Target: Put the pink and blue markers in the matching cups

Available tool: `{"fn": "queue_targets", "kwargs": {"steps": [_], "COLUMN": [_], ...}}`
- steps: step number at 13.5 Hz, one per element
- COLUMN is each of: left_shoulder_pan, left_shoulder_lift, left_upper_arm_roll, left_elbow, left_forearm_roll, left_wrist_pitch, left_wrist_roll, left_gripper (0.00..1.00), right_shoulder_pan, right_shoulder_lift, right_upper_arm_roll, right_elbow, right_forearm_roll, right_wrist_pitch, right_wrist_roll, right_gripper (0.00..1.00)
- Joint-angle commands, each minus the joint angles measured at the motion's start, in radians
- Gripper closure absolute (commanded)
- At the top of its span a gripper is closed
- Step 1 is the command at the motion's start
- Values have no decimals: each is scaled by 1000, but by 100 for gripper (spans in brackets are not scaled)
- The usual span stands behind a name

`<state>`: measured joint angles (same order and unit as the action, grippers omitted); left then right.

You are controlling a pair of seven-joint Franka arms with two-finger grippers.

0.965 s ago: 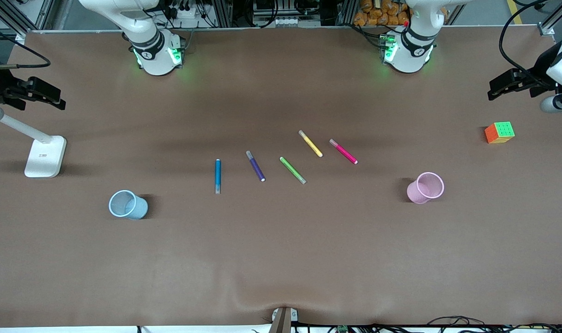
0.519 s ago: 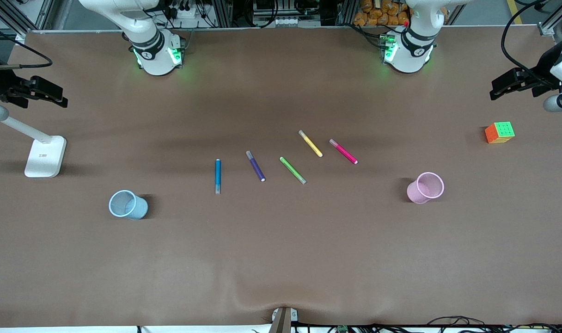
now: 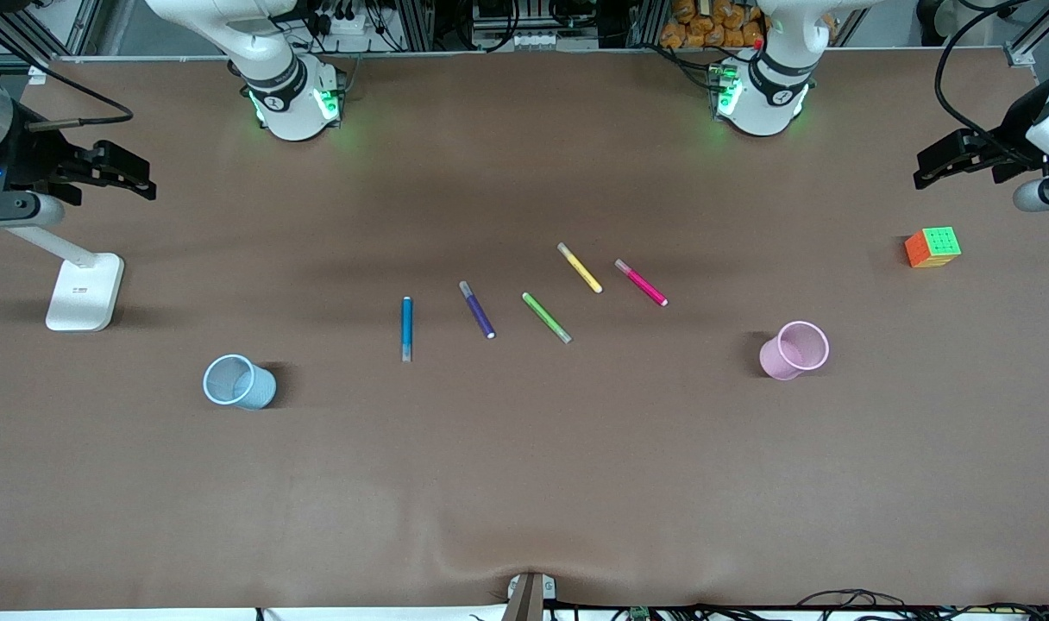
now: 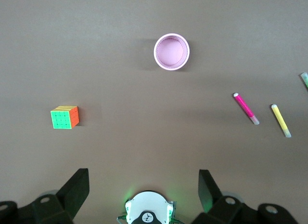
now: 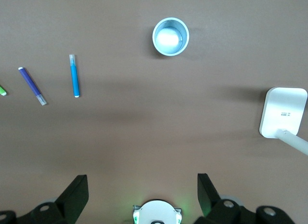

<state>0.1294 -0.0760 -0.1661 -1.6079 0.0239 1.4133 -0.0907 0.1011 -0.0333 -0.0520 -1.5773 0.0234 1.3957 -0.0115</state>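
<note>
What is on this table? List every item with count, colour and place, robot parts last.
blue marker: 1, blue, nearest the blue cup.
purple marker: 1, purple, beside it.
green marker: 1, green, mid-row.
yellow marker: 1, yellow, farthest from camera.
pink marker: 1, magenta, nearest the pink cup.
blue cup: 1, pale blue, right arm's end.
pink cup: 1, pale pink, left arm's end.
cube: 1, multicoloured, left arm's end.
lamp base: 1, white, right arm's end.
left tool: open, waiting over the table edge.
right tool: open, above the lamp.

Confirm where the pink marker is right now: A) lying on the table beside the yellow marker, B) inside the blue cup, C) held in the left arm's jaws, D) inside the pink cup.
A: the pink marker lies flat on the table beside the yellow marker, clear of the pink cup.
</note>
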Motion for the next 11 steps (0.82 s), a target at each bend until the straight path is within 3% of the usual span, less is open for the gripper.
{"fn": "queue_targets", "kwargs": {"steps": [1,11], "left_shoulder_pan": [1,-8], "left_shoulder_lift": [13,16], "left_upper_arm_roll": [-6,-9], "left_elbow": [16,20], "left_forearm_roll": [19,19], "left_wrist_pitch": [-4,-13], "left_wrist_roll": [-9,-12], "left_gripper": [0,0], "right_shoulder_pan": [2,3], "right_shoulder_lift": [19,50], "right_upper_arm_roll": [-3,-5], "right_elbow": [0,-7], "right_forearm_roll": [1,7], "right_wrist_pitch": [46,52], "right_wrist_roll": [-7,-5], "right_gripper": [0,0]}}
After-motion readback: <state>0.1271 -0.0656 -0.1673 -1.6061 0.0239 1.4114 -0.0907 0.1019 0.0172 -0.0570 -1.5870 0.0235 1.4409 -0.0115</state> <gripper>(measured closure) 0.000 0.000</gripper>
